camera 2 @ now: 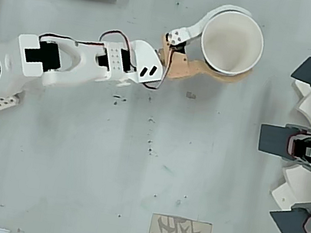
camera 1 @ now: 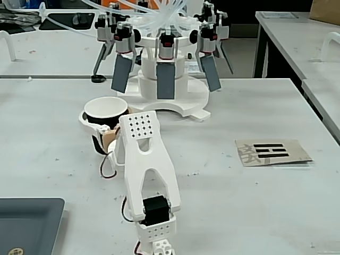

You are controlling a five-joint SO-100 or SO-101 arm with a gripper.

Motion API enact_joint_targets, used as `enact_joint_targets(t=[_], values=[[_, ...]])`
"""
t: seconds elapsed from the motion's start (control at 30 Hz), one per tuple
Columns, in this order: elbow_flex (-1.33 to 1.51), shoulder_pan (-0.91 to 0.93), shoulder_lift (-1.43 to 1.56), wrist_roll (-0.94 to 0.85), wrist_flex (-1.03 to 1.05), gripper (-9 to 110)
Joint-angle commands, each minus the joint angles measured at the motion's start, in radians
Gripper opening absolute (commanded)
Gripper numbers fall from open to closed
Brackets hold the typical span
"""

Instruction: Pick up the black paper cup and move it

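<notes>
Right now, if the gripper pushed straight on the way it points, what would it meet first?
The black paper cup: the gripper already has its fingers wrapped around it, so the cup would be shoved along. Beyond that, probably the white base with grey paddles, though height is unclear.

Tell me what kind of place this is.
Probably a robotics lab or workshop: plain white worktables, a small white arm whose gripper closes around a black paper cup, and a tubed paddle rig.
</notes>
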Motion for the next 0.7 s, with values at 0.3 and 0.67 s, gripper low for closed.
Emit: enact_joint_targets(t=[0.3, 0.67], values=[[-0.044, -0.006, 0.002, 0.009, -0.009, 10], [-0.011, -0.003, 0.055, -0.032, -0.009, 11]])
